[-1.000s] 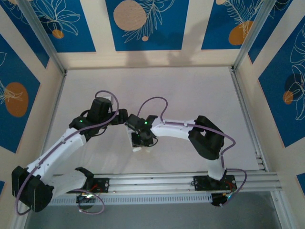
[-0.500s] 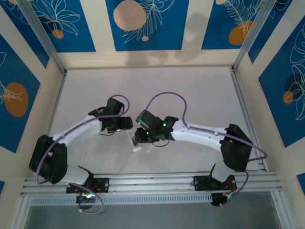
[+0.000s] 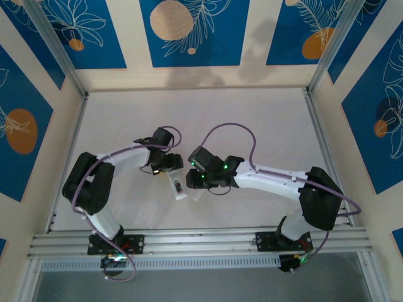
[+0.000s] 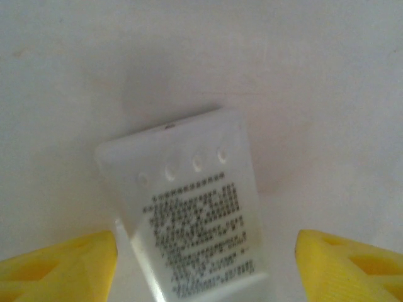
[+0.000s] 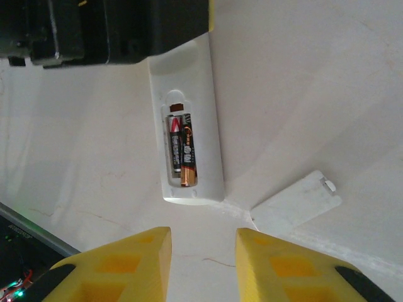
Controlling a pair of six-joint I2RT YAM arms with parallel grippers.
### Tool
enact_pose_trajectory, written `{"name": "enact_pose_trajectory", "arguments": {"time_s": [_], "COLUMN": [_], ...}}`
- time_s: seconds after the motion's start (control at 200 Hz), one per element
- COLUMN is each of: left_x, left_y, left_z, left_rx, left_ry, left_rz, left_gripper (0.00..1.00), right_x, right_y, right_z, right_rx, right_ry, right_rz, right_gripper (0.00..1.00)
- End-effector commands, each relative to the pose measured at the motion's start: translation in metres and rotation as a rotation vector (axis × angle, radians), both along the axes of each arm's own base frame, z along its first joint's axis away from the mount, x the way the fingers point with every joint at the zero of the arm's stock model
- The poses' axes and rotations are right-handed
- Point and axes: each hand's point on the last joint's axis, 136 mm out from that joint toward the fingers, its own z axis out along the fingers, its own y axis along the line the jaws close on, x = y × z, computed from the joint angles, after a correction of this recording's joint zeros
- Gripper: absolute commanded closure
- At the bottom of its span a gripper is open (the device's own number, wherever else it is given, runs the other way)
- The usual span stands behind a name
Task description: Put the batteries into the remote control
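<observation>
The remote control (image 5: 186, 135) lies back-up on the table with its compartment uncovered. Two batteries (image 5: 181, 151) lie side by side inside it. In the top view the remote control (image 3: 178, 187) sits between the two wrists. My left gripper (image 4: 206, 264) is open, straddling the remote's printed end (image 4: 195, 214), and its yellow fingers (image 4: 63, 267) stand clear of both sides. That same gripper (image 5: 107, 28) covers the remote's far end in the right wrist view. My right gripper (image 5: 203, 264) is open and empty, just short of the remote's compartment end.
A small flat white cover piece (image 5: 296, 202) lies on the table just to the right of the remote's near end. The aluminium rail (image 3: 201, 239) runs along the near edge. Both arms (image 3: 271, 179) reach in close together at mid-table.
The left arm swung in and came down over the remote's far end, and its jaws narrowed. The right arm stretched out and its wrist shifted slightly right. The remote stayed put.
</observation>
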Motion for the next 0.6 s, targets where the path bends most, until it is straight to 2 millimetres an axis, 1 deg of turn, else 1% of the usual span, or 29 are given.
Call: {"name": "enact_pose_trajectory", "arguments": {"time_s": [0.0, 0.065, 0.115, 0.36, 0.43, 0.595], "left_x": [0.012, 0.015, 0.016, 0.017, 0.016, 0.009], "left_y": [0.006, 0.014, 0.015, -0.002, -0.004, 0.003], "left_z": [0.003, 0.003, 0.002, -0.008, -0.01, -0.014], "left_rx": [0.075, 0.13, 0.142, 0.065, 0.063, 0.188], "left_ry": [-0.015, -0.02, -0.021, 0.02, 0.033, 0.079], "left_rz": [0.015, 0.021, 0.019, 0.006, 0.006, -0.019], "left_gripper": [0.32, 0.34, 0.34, 0.34, 0.35, 0.4], "right_x": [0.003, 0.003, 0.003, 0.003, 0.002, 0.001], "right_y": [-0.007, -0.008, -0.008, -0.006, -0.006, -0.006], "right_z": [0.006, 0.006, 0.006, 0.005, 0.004, 0.002], "right_rx": [0.007, 0.006, 0.007, 0.014, 0.014, 0.012], "right_ry": [-0.032, -0.034, -0.035, -0.032, -0.028, -0.032], "right_rz": [-0.012, -0.015, -0.014, -0.015, -0.014, -0.015], "right_gripper": [0.68, 0.67, 0.67, 0.68, 0.68, 0.68]}}
